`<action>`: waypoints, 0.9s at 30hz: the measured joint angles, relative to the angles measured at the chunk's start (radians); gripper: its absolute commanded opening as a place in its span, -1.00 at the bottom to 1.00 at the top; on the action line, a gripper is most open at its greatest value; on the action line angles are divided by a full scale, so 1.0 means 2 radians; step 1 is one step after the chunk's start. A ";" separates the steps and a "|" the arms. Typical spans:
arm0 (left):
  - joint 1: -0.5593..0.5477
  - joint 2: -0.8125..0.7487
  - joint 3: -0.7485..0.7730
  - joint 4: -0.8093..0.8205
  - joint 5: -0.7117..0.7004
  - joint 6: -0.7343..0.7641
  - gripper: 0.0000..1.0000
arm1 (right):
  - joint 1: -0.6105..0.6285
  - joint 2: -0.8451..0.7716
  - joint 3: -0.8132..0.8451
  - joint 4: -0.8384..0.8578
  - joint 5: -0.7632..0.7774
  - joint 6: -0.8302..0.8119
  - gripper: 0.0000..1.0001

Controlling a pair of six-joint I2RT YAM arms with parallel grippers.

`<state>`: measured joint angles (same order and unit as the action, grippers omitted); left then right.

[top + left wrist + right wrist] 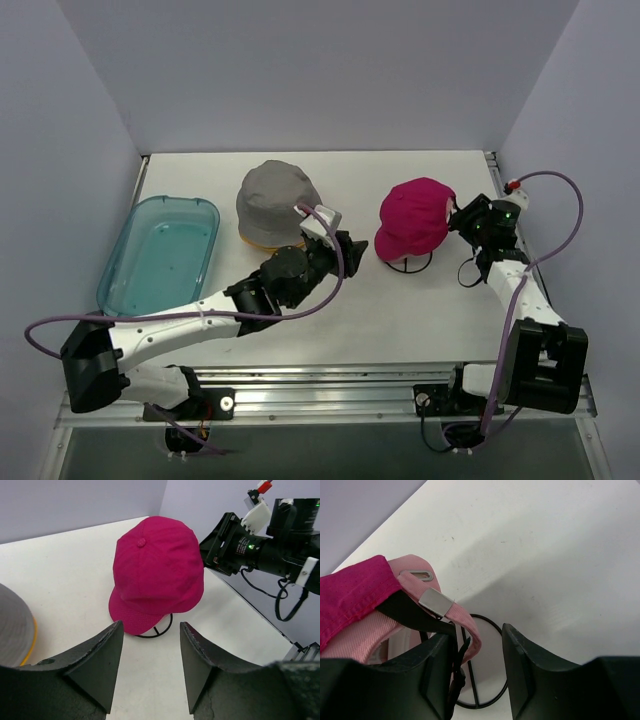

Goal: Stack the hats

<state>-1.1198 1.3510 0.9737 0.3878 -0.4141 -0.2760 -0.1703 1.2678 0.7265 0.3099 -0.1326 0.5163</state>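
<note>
The magenta baseball cap sits on top of the light pink cap over a stand with a black wire ring base. The grey bucket hat lies over the yellow bucket hat, of which only the brim shows. My left gripper is open and empty, just left of the magenta cap. My right gripper is partly closed at the caps' back; in the right wrist view the pink strap and its metal buckle hang between the fingers, close to the left one.
A translucent teal tray lies at the left of the table. The right arm's wrist and cables stand just right of the magenta cap. The grey hat's edge is at the left of the left wrist view. Walls enclose the table.
</note>
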 measured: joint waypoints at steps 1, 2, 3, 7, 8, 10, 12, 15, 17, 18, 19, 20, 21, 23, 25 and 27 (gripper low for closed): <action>0.000 -0.013 0.000 -0.011 -0.002 0.000 0.16 | 0.000 0.007 0.005 0.003 -0.003 0.000 -0.25; 0.000 -0.028 -0.001 -0.024 -0.005 0.000 0.17 | 0.000 0.016 0.012 0.006 -0.006 -0.001 -0.25; 0.000 -0.041 -0.001 -0.034 -0.007 0.000 0.19 | 0.000 0.025 0.018 0.011 -0.008 -0.001 -0.25; -0.001 -0.086 -0.006 -0.069 -0.023 0.000 0.23 | 0.000 0.066 0.041 0.031 -0.019 -0.005 -0.26; -0.002 -0.097 -0.010 -0.077 -0.028 0.000 0.24 | 0.000 0.076 0.047 0.033 -0.022 -0.006 -0.26; -0.002 -0.113 -0.021 -0.091 -0.039 0.000 0.27 | 0.000 0.094 0.060 0.040 -0.028 -0.008 -0.25; -0.003 -0.125 -0.033 -0.103 -0.047 0.000 0.28 | 0.000 0.108 0.072 0.044 -0.034 -0.009 -0.22; -0.003 -0.142 -0.056 -0.119 -0.056 0.000 0.32 | 0.000 0.122 0.086 0.045 -0.037 -0.011 -0.19; -0.003 -0.152 -0.070 -0.132 -0.060 0.000 0.34 | 0.000 0.130 0.097 0.044 -0.037 -0.014 -0.15; -0.003 -0.159 -0.077 -0.138 -0.062 0.000 0.35 | 0.000 0.133 0.101 0.044 -0.037 -0.015 -0.14; -0.003 -0.167 -0.083 -0.146 -0.062 -0.001 0.36 | 0.000 0.134 0.105 0.041 -0.037 -0.018 -0.13; -0.003 -0.174 -0.087 -0.152 -0.063 -0.001 0.38 | 0.000 0.135 0.107 0.040 -0.037 -0.019 -0.10; -0.003 -0.185 -0.090 -0.161 -0.063 -0.001 0.40 | 0.000 0.135 0.111 0.038 -0.037 -0.022 -0.10; -0.003 -0.204 -0.092 -0.173 -0.064 -0.002 0.44 | 0.000 0.135 0.118 0.036 -0.037 -0.025 -0.09; -0.003 -0.224 -0.093 -0.178 -0.067 -0.001 0.46 | 0.000 0.135 0.128 0.031 -0.037 -0.029 -0.07; -0.003 -0.244 -0.096 -0.179 -0.074 0.002 0.49 | 0.000 0.135 0.135 0.029 -0.037 -0.032 -0.05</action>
<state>-1.1252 0.8631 0.7818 0.0292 -0.5617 -0.2714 -0.1707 1.5372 0.9974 0.3683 -0.2073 0.4515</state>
